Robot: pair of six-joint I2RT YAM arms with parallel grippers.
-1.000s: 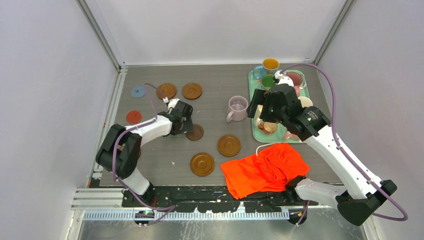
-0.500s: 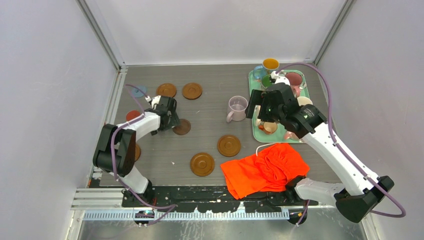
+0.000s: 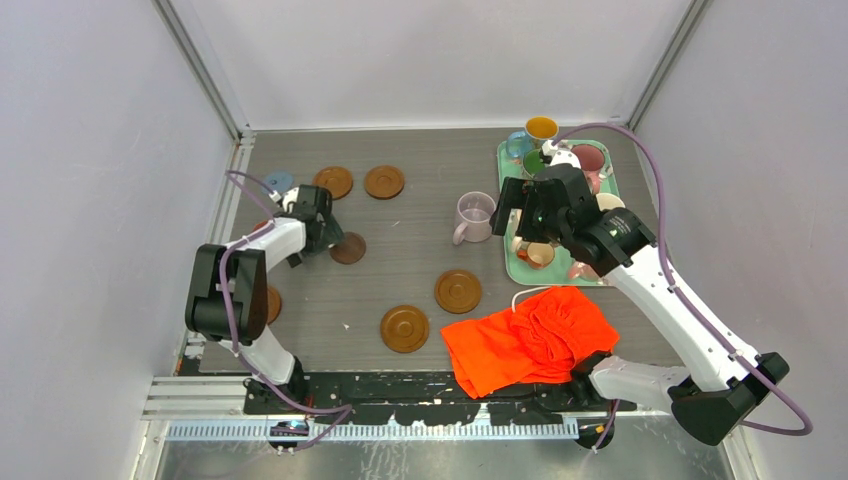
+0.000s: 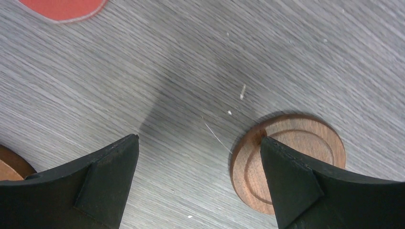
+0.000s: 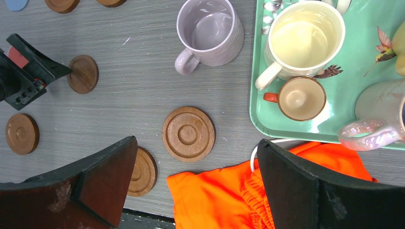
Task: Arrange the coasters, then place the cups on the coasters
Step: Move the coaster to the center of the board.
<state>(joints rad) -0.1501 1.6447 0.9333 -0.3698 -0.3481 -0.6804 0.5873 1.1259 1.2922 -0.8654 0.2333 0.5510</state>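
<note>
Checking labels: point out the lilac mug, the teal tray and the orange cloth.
lilac mug [image 5: 209,29], right wrist view, inner wall.
teal tray [image 5: 358,57], right wrist view, bare floor.
orange cloth [image 3: 530,340], top external view, middle.

Top view: fixed high up behind the two arm bases, tilted down and forward. It takes in the whole table [image 3: 400,230], both arms and the walls, from well back.
Left wrist: right down near the table, facing almost straight at it. The left gripper [image 4: 198,139] shows its jaws in the lower corners, with a small brown coaster [image 4: 291,157] by the right one.
Right wrist: much higher, looking straight down between the right gripper [image 5: 198,142] jaws at the lilac mug [image 5: 210,31], the teal tray [image 5: 329,126] and the orange cloth [image 5: 210,195].
Shared: that small brown coaster shows in all three views; mug, tray and cloth show in both the top and right wrist views.
</note>
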